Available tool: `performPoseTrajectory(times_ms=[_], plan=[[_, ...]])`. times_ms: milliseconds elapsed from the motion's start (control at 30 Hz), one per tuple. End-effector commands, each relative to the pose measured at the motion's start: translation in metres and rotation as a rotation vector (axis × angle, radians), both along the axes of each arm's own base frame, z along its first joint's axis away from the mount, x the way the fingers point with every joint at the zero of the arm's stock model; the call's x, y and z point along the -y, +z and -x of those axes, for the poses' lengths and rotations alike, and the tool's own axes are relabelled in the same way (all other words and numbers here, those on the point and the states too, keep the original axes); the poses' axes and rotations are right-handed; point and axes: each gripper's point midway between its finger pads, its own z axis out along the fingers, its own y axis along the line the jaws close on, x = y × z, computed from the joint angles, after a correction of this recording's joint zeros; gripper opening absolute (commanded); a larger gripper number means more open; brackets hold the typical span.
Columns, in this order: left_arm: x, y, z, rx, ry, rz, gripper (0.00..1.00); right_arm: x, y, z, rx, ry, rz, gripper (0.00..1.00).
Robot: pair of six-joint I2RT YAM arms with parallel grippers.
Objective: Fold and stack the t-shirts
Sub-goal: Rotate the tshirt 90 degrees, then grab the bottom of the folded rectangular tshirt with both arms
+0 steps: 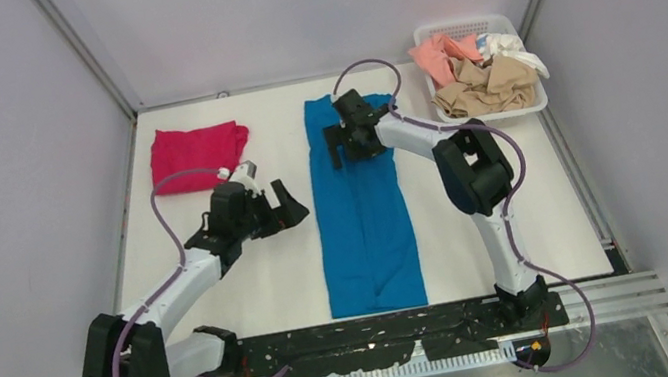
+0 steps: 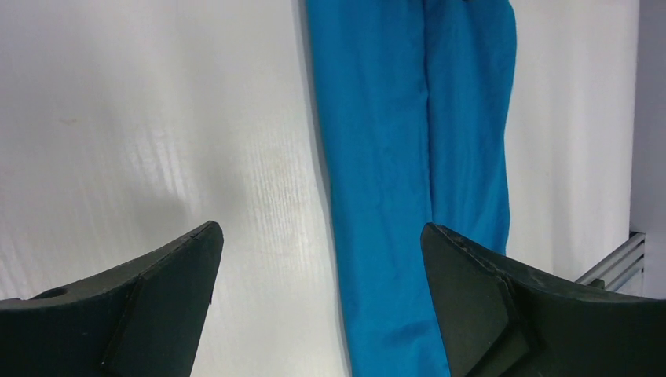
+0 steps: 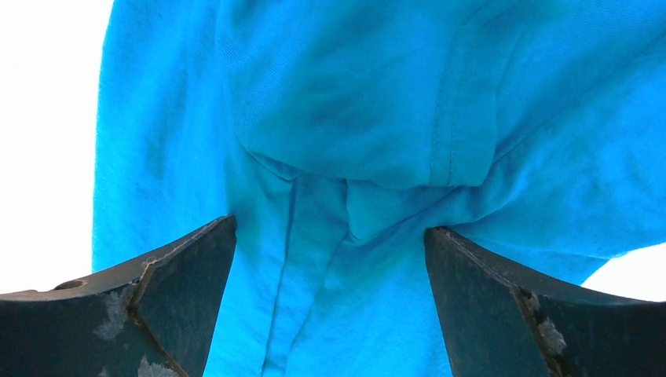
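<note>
A teal-blue t-shirt [image 1: 362,214] lies folded into a long narrow strip down the middle of the table. It also shows in the left wrist view [image 2: 400,157] and fills the right wrist view [image 3: 345,126]. A magenta-red t-shirt [image 1: 196,153] lies folded at the far left. My left gripper [image 1: 290,210] is open and empty, just left of the blue strip. My right gripper [image 1: 340,150] is open, held over the strip's far end, with nothing between its fingers.
A white basket [image 1: 519,26] at the far right holds crumpled peach, tan and white shirts. Grey walls close in the table on both sides. A black rail [image 1: 383,333] runs along the near edge.
</note>
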Motion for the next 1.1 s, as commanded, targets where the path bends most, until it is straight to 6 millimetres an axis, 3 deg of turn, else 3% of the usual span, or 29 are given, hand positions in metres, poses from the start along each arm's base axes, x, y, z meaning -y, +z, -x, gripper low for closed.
performPoseTrajectory(times_ms=[0, 33, 67, 100, 233, 367, 433, 467, 500, 533, 567, 600, 633, 667, 700, 733, 767, 800, 833, 867, 900, 933, 967, 1000, 1033, 1067], plan=[[0.014, 0.022, -0.014, 0.101, -0.033, 0.068, 1.00, -0.017, -0.006, -0.005, -0.070, 0.081, -0.026, 0.95], [0.014, 0.023, -0.015, 0.105, -0.034, 0.063, 1.00, -0.015, -0.014, -0.003, -0.098, 0.089, -0.011, 0.95], [0.014, 0.022, -0.016, 0.105, -0.036, 0.058, 1.00, -0.020, -0.004, -0.013, -0.075, 0.091, -0.023, 0.95], [0.013, 0.021, -0.016, 0.102, -0.038, 0.049, 1.00, -0.018, -0.010, -0.014, -0.094, 0.082, -0.012, 0.95], [0.012, 0.017, -0.017, 0.077, -0.033, 0.030, 1.00, -0.019, -0.004, -0.031, -0.082, 0.054, -0.017, 0.95], [0.014, 0.009, -0.005, -0.001, -0.005, 0.023, 1.00, -0.027, 0.027, -0.039, -0.028, 0.076, -0.064, 0.95], [0.021, 0.007, 0.008, -0.022, -0.023, -0.005, 1.00, -0.031, 0.061, -0.039, 0.016, 0.106, -0.091, 0.95], [0.024, 0.006, 0.016, -0.029, -0.031, -0.021, 1.00, -0.029, 0.088, -0.036, 0.051, 0.123, -0.100, 0.95], [0.027, 0.003, 0.026, -0.041, -0.049, -0.037, 1.00, -0.027, 0.099, -0.032, 0.065, 0.131, -0.103, 0.95], [0.027, 0.000, 0.037, -0.057, -0.054, -0.052, 1.00, -0.024, 0.137, -0.029, 0.140, 0.135, -0.133, 0.95], [0.028, -0.005, 0.048, -0.081, -0.053, -0.055, 1.00, -0.016, 0.136, -0.019, 0.138, 0.126, -0.121, 0.95], [0.028, -0.009, 0.060, -0.101, -0.052, -0.053, 1.00, -0.013, 0.175, -0.016, 0.234, 0.114, -0.167, 0.95], [0.029, -0.015, 0.071, -0.122, -0.053, -0.045, 1.00, -0.001, 0.160, -0.003, 0.214, 0.090, -0.140, 0.95], [0.030, -0.021, 0.083, -0.144, -0.060, -0.030, 1.00, 0.005, 0.192, 0.006, 0.288, 0.070, -0.183, 0.95], [0.032, -0.025, 0.095, -0.163, -0.076, -0.016, 0.99, 0.022, 0.164, 0.021, 0.246, 0.032, -0.134, 0.95], [0.033, -0.029, 0.106, -0.181, -0.089, -0.010, 0.98, 0.029, 0.185, 0.030, 0.300, 0.008, -0.171, 0.95], [0.036, -0.030, 0.118, -0.182, -0.110, -0.004, 0.96, 0.044, 0.171, 0.054, 0.281, -0.009, -0.161, 0.95], [0.036, -0.032, 0.127, -0.190, -0.119, -0.008, 0.96, 0.046, 0.173, 0.058, 0.302, -0.030, -0.196, 0.95], [0.036, -0.035, 0.135, -0.193, -0.136, -0.014, 0.95, 0.057, 0.157, 0.085, 0.266, -0.041, -0.209, 0.95], [0.037, -0.038, 0.143, -0.200, -0.153, -0.014, 0.94, 0.061, 0.130, 0.106, 0.210, -0.027, -0.219, 0.95], [0.040, -0.040, 0.150, -0.207, -0.167, -0.007, 0.92, 0.060, 0.147, 0.118, 0.248, -0.028, -0.291, 0.95], [0.042, -0.042, 0.155, -0.210, -0.183, -0.002, 0.90, 0.063, 0.119, 0.143, 0.178, -0.008, -0.299, 0.95], [0.045, -0.043, 0.159, -0.212, -0.190, 0.002, 0.89, 0.062, 0.129, 0.155, 0.201, 0.002, -0.352, 0.95], [0.050, -0.043, 0.162, -0.213, -0.202, 0.006, 0.86, 0.067, 0.106, 0.176, 0.139, 0.008, -0.350, 0.95], [0.055, -0.044, 0.166, -0.212, -0.223, 0.010, 0.83, 0.071, 0.104, 0.190, 0.122, 0.007, -0.362, 0.95], [0.060, -0.044, 0.169, -0.214, -0.238, 0.009, 0.79, 0.076, 0.086, 0.207, 0.070, 0.009, -0.351, 0.95]])
